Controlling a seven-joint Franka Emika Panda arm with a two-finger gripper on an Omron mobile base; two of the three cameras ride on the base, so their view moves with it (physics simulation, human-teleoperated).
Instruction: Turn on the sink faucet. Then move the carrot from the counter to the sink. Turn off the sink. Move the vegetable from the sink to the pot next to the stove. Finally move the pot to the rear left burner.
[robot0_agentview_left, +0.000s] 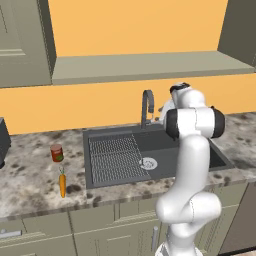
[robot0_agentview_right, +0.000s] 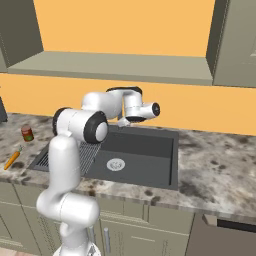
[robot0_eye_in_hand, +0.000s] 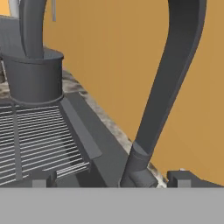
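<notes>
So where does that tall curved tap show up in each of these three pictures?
Left base view: the sink faucet stands just above centre, behind the sink, left of the white arm.
Right base view: I cannot make the faucet out; the arm covers the back of the basin.
Hand view: very close, its spout end at upper left and a curved part running down the right.
Shared landmark: the ribbed drainer.
</notes>
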